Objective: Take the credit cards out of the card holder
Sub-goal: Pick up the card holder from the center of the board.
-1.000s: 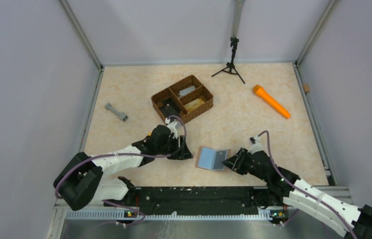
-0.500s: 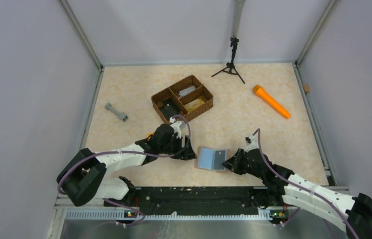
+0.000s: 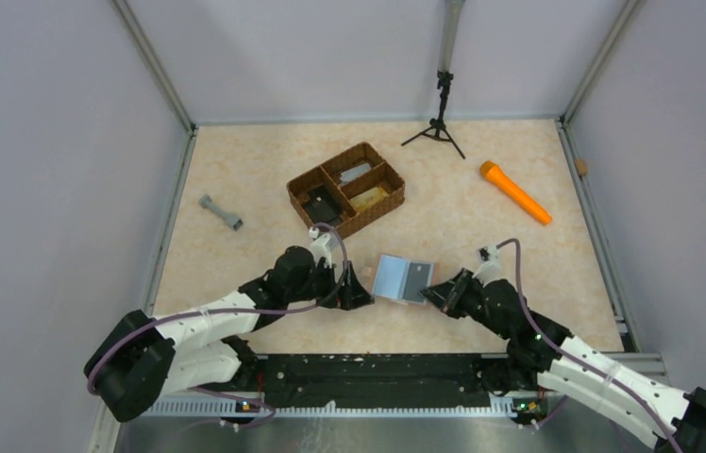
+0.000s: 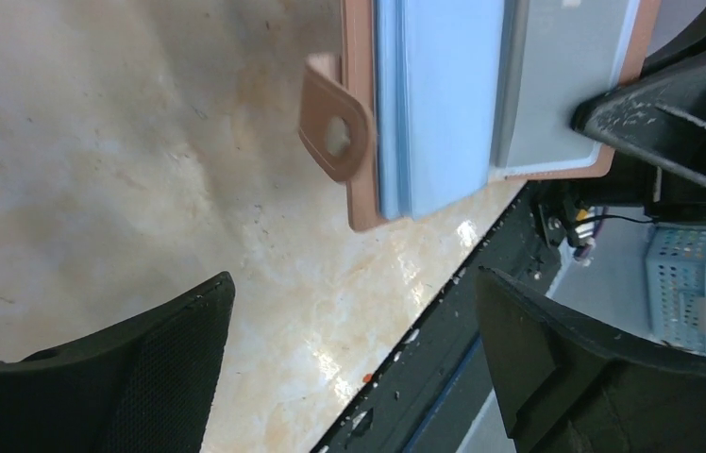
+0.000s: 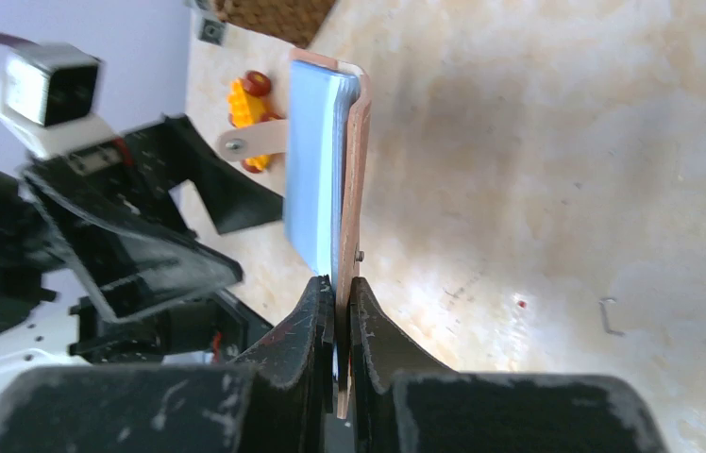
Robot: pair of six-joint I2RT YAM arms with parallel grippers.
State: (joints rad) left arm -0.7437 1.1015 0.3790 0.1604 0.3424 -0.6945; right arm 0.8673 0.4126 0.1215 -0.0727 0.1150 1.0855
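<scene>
I have the card holder (image 3: 404, 279) open near the front of the table (image 3: 255, 160), between the two arms. My left end effector (image 3: 359, 287) sits just to its left, not touching it. My right end effector (image 3: 428, 294) is at its right front corner, clamped on that edge. The basket (image 3: 345, 187) stands behind it. A flashlight (image 3: 514, 192) lies to the far right, a tripod (image 3: 439, 121) stands at the back, and a small dumbbell-shaped piece (image 3: 221, 212) lies to the far left.
</scene>
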